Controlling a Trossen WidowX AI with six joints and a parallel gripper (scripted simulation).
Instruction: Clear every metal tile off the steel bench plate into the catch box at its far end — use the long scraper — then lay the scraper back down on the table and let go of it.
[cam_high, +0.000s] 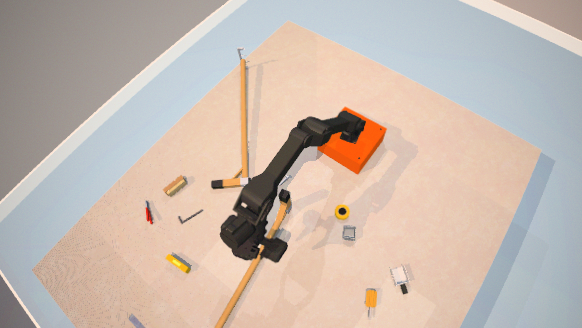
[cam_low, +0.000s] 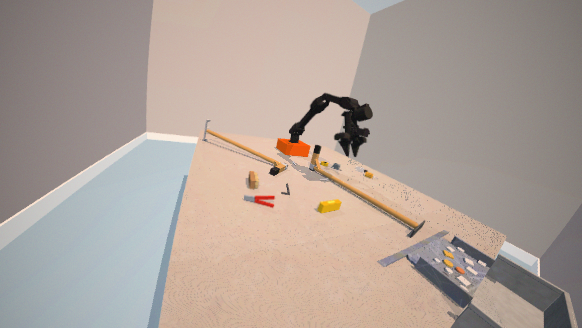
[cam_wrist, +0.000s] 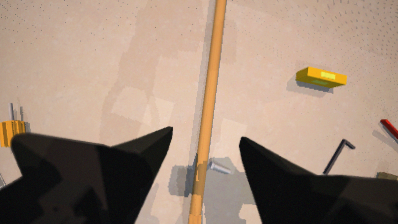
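Note:
The long scraper has a wooden handle (cam_high: 239, 292) (cam_low: 367, 195) (cam_wrist: 213, 75) lying along the table, with a dark blade (cam_low: 416, 229) at its far end near the plate and an upright black-tipped grip (cam_low: 317, 150) at its near end. My gripper (cam_low: 350, 151) (cam_wrist: 206, 136) is open and empty, pointing down, high above the handle. In the wrist view the handle runs between the fingertips, but below them. The steel bench plate (cam_low: 413, 248) carries several pale tiles (cam_low: 464, 281), amber ones (cam_low: 448, 263) and an orange one (cam_low: 460, 270). The grey catch box (cam_low: 526, 275) stands at its far end; part of its inside is hidden.
A second long wooden-handled tool (cam_high: 244, 115) (cam_low: 240, 146) lies on the other side. Around are a yellow block (cam_high: 178, 263) (cam_low: 329, 206) (cam_wrist: 320, 78), red pliers (cam_low: 261, 202), a hex key (cam_high: 191, 216), a brush (cam_high: 175, 185), a tape roll (cam_high: 342, 212) and the orange base (cam_high: 367, 145).

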